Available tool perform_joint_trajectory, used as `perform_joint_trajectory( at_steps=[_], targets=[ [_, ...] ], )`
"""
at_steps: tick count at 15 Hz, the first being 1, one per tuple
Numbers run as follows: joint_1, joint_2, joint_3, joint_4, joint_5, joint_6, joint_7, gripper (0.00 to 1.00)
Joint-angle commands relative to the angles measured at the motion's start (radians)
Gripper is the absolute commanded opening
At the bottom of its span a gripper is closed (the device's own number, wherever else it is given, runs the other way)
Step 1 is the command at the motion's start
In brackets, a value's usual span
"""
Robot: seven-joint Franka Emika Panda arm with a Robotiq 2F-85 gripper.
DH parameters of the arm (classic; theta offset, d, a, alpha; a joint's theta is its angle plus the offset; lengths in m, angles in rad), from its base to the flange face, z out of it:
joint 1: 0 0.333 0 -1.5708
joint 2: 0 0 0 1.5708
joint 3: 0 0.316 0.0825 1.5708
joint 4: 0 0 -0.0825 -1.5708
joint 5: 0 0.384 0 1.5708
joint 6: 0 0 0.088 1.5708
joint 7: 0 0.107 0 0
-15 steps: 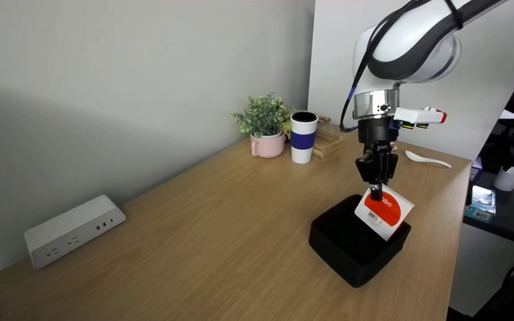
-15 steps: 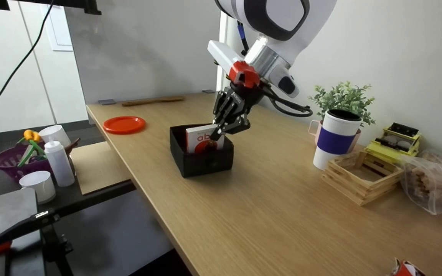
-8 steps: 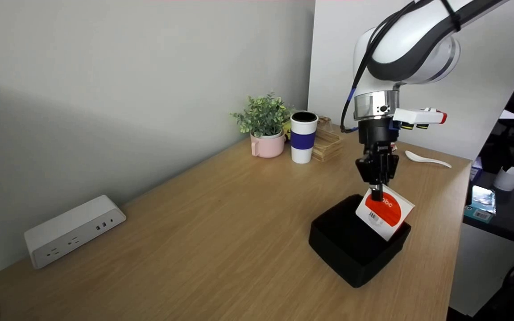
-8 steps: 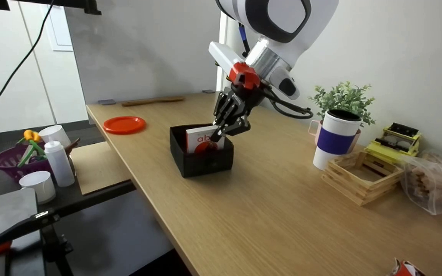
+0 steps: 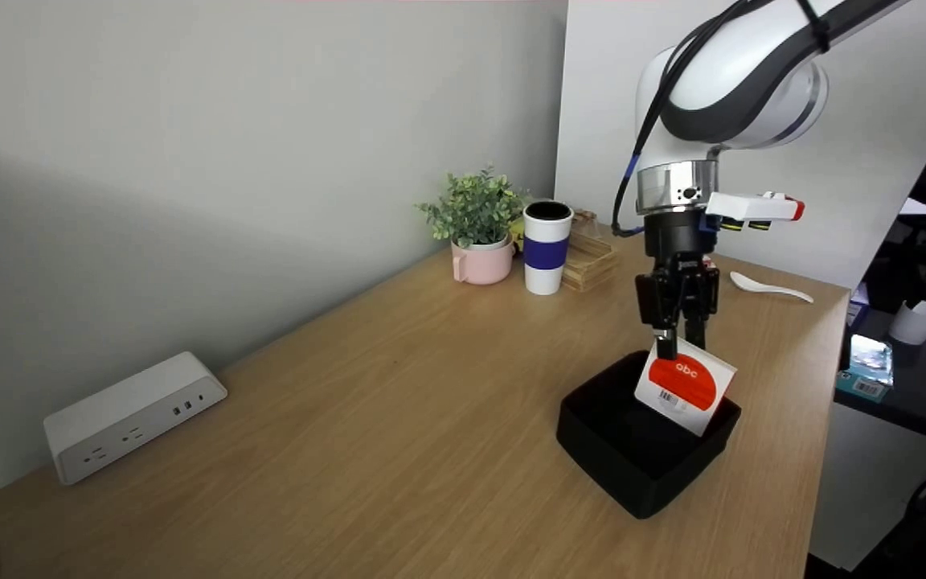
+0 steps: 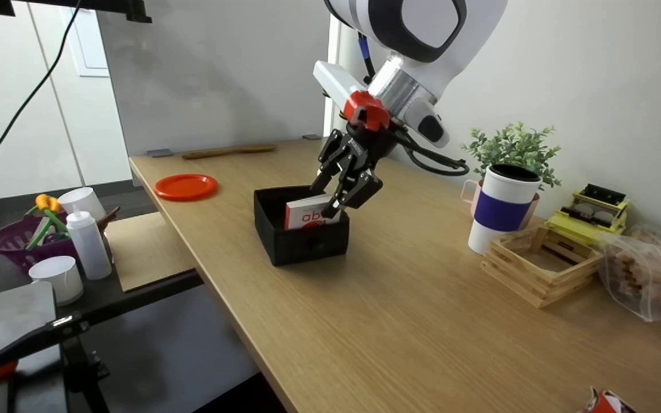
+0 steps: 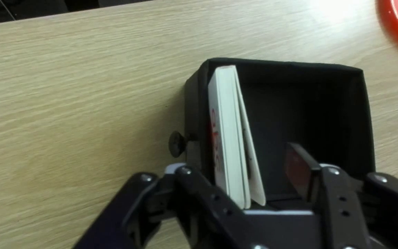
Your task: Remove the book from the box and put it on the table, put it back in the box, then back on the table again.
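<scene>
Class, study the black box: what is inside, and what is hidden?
The book is tilted inside the black box, along one wall. In an exterior view, that wall hides the book's lower part; in the wrist view, anything beneath is covered.

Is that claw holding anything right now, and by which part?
Nothing is held: the gripper is open, its jaws set wider than the book is thick. The book stands tilted inside the black box.
</scene>
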Motion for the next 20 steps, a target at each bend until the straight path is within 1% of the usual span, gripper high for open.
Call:
perform_joint_trajectory(
  at_steps=[1, 2, 3, 7, 11, 14, 20],
  targets=[
    [-0.014, 0.003, 0.011, 0.028, 0.017, -0.041, 0.014, 0.95],
    [-0.013, -0.001, 0.011, 0.024, 0.021, -0.036, 0.016, 0.99],
    [-0.013, -0.010, 0.012, 0.017, 0.030, -0.032, 0.020, 1.00],
    [-0.006, -0.067, 0.013, -0.033, 0.061, 0.001, 0.040, 1.00],
    [-0.004, -0.083, 0.011, -0.030, 0.076, 0.000, 0.050, 1.00],
    [0.000, -0.114, 0.008, -0.051, 0.077, 0.013, 0.067, 1.00],
    [-0.006, -0.087, 0.009, -0.018, 0.081, -0.012, 0.072, 1.00]
  ],
)
